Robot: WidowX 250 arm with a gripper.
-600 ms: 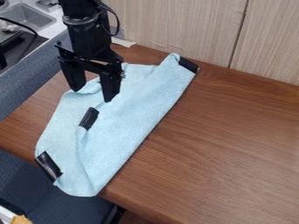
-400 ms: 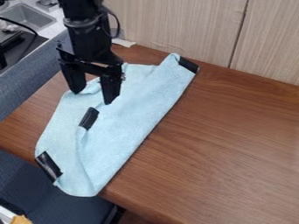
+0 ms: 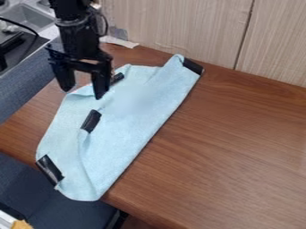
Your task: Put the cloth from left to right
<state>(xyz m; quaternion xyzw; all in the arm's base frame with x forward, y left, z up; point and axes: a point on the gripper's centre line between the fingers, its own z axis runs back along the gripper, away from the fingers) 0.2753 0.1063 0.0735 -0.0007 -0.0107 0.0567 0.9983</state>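
My gripper (image 3: 82, 92) is open at the upper left, its two fingers apart over the cloth's upper-left edge, with nothing seen between them. Spread slantwise over the table's left part lies the light blue cloth (image 3: 133, 117), partly folded. Black patches mark its top right corner, its lower left corner, its middle left and a spot just right of the gripper. Its lower end reaches the table's front edge. Whether the fingertips touch the cloth, I cannot tell.
The brown wooden table (image 3: 233, 147) stretches to the right of the cloth. Behind it stands a pale wood-grain panel (image 3: 185, 29). A grey sink (image 3: 27, 17) is at the far upper left, with a dark blue surface (image 3: 24, 89) beside the table.
The gripper has shifted left and slightly up, uncovering a black patch on the cloth. The cloth lies as before.
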